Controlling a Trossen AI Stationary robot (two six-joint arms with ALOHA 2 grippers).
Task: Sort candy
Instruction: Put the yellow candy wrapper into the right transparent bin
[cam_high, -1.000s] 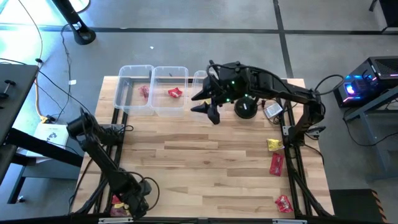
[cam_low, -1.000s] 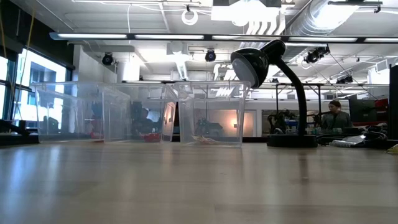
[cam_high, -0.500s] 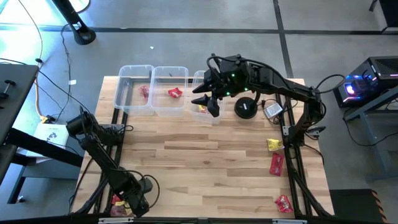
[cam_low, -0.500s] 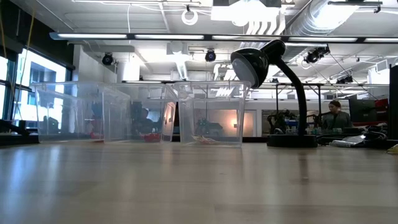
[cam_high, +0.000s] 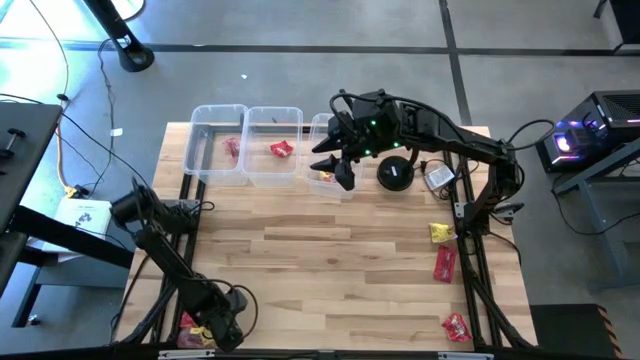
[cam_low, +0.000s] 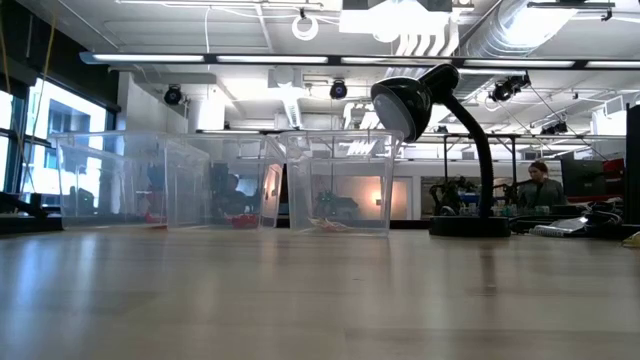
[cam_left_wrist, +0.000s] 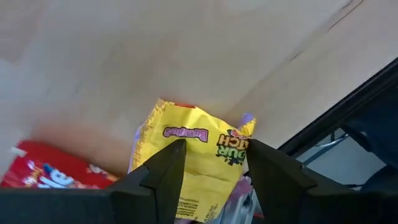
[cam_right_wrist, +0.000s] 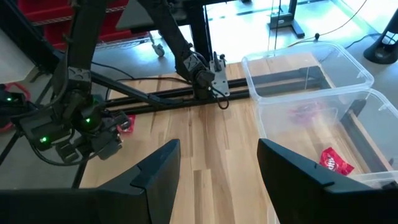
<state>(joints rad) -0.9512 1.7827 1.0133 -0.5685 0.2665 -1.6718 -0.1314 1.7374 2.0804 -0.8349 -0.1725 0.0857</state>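
1. Three clear tubs are lined up along the far edge of the wooden bench: a left tub, a middle tub and a right tub.
2. A pink candy packet is seen in the left tub, a red candy packet in the middle tub, and a yellow candy packet in the right tub.
3. The right gripper is held above the right tub, just beside the black desk lamp; its fingers are spread apart and nothing is seen between them.
4. The left gripper is lowered at the near left corner of the bench, and its fingers are open around a yellow Sour Patch packet, with a red packet lying just beside it.
5. Near the bench's right edge three more are found: a yellow packet, a long red packet and a red packet at the near corner.
6. A person is visible far behind the bench in the low view.
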